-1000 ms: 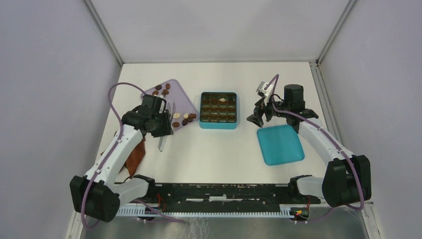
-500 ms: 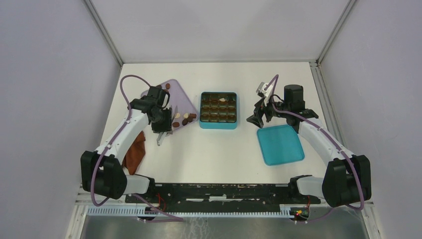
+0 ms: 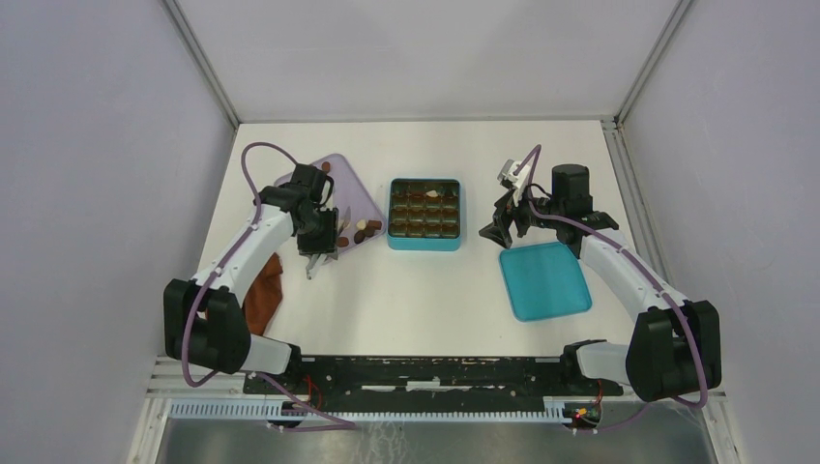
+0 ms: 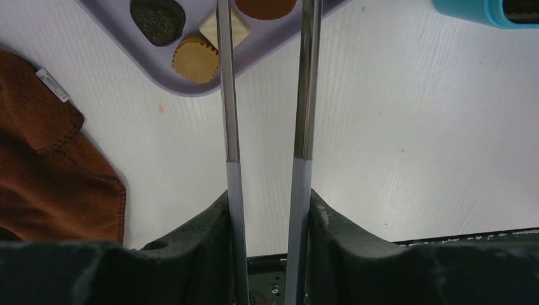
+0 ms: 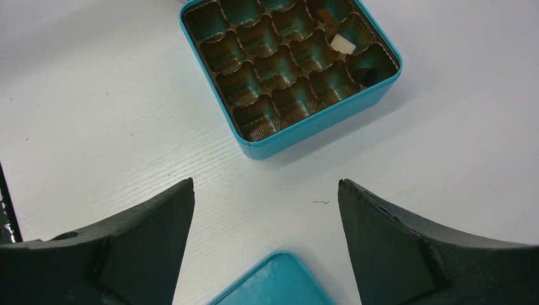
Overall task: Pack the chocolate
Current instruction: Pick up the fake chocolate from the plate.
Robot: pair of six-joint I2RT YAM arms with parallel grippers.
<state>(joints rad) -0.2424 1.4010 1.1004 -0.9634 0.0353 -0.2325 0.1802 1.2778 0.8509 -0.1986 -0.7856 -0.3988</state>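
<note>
While both arms reach over a white table, a reddish-brown cloth lies crumpled at 8 o'clock from the table's middle. At 10 o'clock sits a lilac tray carrying the loose chocolates, with dark, tan and cream pieces clustered by its near corner. The left gripper hangs over that corner, its two long metal fingers parallel with a narrow gap. A reddish-brown piece shows between them at the edge of the wrist view. The tips are cut off there, but they are well above the piece and do not pinch it. At 12 o'clock a teal box holds a grid of brown-lined cells. A cream piece and a dark piece sit in cells along one side. At 2 o'clock the right gripper hangs with jaws spread wide, holding nothing, over the table between the box and a teal lid. The lid lies flat at 4 o'clock.
</note>
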